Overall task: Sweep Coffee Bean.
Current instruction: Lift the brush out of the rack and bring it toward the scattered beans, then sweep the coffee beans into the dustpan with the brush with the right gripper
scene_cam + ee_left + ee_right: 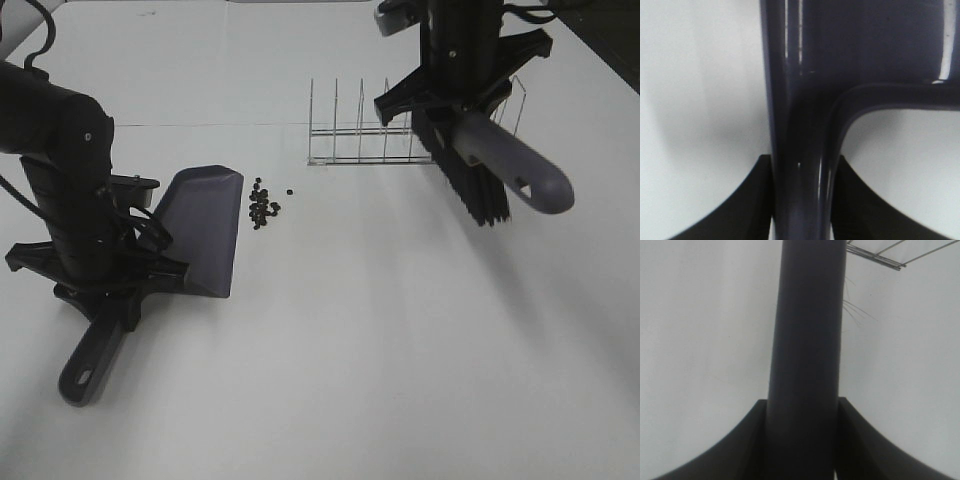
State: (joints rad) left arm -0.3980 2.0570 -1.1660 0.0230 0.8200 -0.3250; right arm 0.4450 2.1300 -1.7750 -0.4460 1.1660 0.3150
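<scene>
Plainly, the left claw (108, 300) is seen clamped shut on the handle of the grey-purple dustpan (205, 235), which is rested on the white desk (400, 360). The right claw (462, 105) is closed around the brush (515, 170), held well apart from the dustpan with its black bristles hung downward. The coffee bean (262, 207) is gathered in a small dark cluster just beside the dustpan's open lip, on the side toward the brush, with one pellet lying slightly apart. A wire rack (365, 135) is stood beyond the dustpan, near the brush.
</scene>
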